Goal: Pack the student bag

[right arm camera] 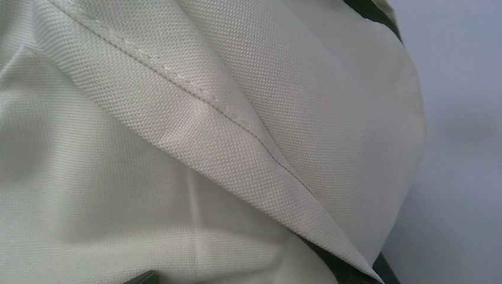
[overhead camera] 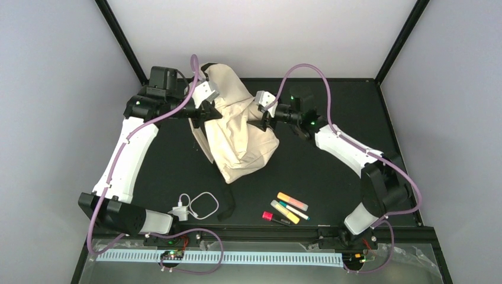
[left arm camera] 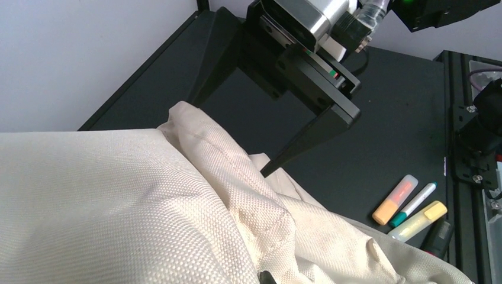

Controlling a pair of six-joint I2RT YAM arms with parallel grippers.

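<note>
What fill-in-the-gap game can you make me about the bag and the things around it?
___ arms reach to the student bag. The white charger cable lies nearest the ___ arm's base. The tabletop is coloured ___. Missing words: two; left; black.

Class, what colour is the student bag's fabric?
Cream-beige; the student bag shows best in the top external view.

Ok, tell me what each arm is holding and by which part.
The left gripper is against the student bag, jaws hidden: cannot tell. The right gripper has its jaws open astride a fold of the bag, holding nothing.
</note>
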